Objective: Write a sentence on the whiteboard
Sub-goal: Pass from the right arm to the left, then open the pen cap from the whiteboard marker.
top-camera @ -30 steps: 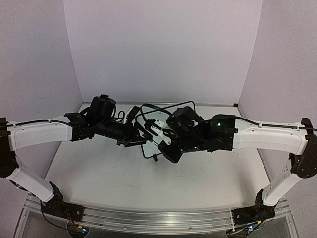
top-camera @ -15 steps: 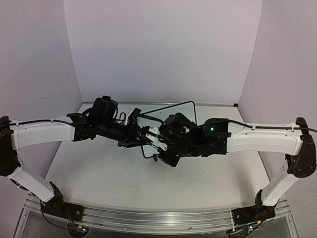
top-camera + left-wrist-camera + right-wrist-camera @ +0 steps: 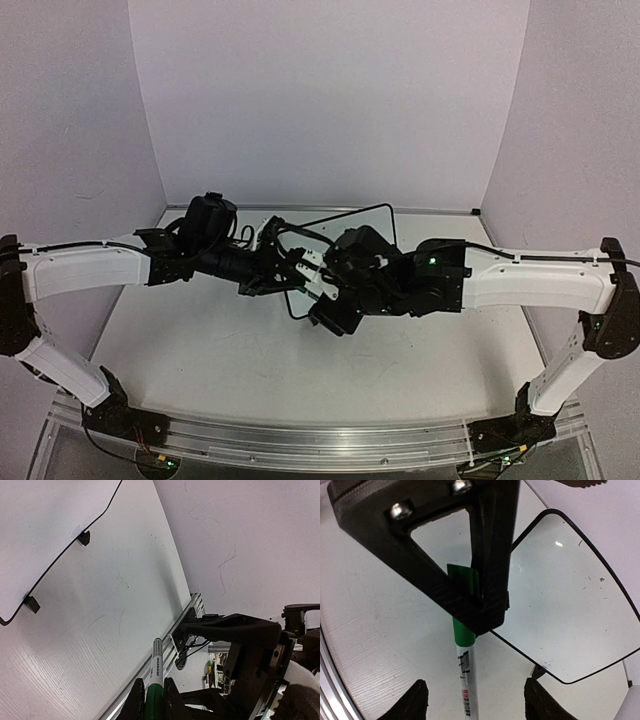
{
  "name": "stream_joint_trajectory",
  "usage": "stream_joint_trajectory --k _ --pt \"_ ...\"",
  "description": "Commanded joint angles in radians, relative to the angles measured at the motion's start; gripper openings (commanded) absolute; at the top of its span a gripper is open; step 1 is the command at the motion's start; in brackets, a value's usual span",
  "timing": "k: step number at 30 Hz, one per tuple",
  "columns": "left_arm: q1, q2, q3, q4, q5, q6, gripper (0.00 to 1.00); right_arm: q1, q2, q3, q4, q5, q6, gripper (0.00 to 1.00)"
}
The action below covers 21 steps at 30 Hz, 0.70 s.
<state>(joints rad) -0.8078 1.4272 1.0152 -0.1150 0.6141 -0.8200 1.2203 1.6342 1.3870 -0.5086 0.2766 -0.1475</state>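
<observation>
Lilac walls [image 3: 330, 100] enclose white table [image 3: 200, 350] and whiteboard [image 3: 570, 605].

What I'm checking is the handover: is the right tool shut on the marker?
No, the right tool stands open, its fingers clear of the marker on both sides.

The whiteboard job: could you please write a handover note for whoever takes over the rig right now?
Left claw: shut on the marker, at its green cap.
Right claw: open, fingers either side of the white barrel, not touching.
Whiteboard: on the table beyond both claws; blank, no sentence visible.
Done: marker lifted, held by the left claw alone.
Left: uncap (cap seems on), then write the sentence.
</observation>
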Motion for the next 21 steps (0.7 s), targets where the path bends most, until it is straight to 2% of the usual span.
stream_joint_trajectory --k 1,7,13,21 --pt "0.027 -0.081 -0.045 0.135 -0.069 -0.055 0.00 -0.044 -0.131 -0.053 0.116 -0.058 0.127 0.79" --pt "0.058 -0.179 -0.168 0.380 -0.113 -0.124 0.00 -0.183 -0.234 -0.222 0.378 -0.331 0.362 0.87" --pt "0.059 -0.293 -0.245 0.551 -0.127 -0.111 0.00 -0.229 -0.253 -0.390 0.832 -0.590 0.661 0.91" --pt "0.059 -0.372 -0.284 0.625 -0.087 -0.101 0.00 -0.234 -0.152 -0.459 1.295 -0.826 0.918 0.91"
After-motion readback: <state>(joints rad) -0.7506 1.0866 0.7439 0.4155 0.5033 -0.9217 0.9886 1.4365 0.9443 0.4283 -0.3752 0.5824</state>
